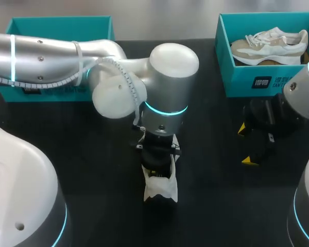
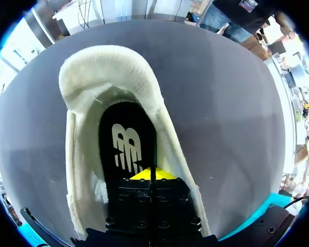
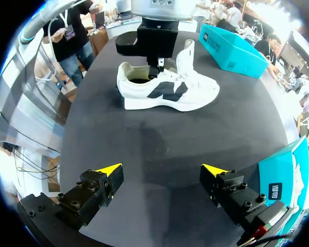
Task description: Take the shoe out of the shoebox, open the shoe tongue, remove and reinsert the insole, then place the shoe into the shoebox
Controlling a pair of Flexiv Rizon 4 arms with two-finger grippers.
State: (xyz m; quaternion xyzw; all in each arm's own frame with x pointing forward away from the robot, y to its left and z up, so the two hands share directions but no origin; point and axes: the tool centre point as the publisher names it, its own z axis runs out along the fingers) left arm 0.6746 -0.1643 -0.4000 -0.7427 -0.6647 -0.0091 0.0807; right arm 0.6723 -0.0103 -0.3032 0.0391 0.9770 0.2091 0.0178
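Black matte table [image 1: 103, 159]: one white low-top sneaker with a dark side mark [image 1: 161, 188] stands upright on it, outside any box, toward 6 o'clock of the table's middle in the head view. The left gripper [image 2: 152, 174] is down inside the sneaker's opening, its yellow tips pressed together against the black insole [image 2: 126, 128]; whether they pinch it cannot be told. At 2 o'clock from the sneaker the right gripper [image 3: 162, 170] hangs spread and holding nothing, at 1 o'clock a teal cardboard shoebox [image 1: 237, 77] contains a beige-and-white sneaker [image 1: 270, 46], and at 10 o'clock sits a second teal box [image 1: 56, 23].
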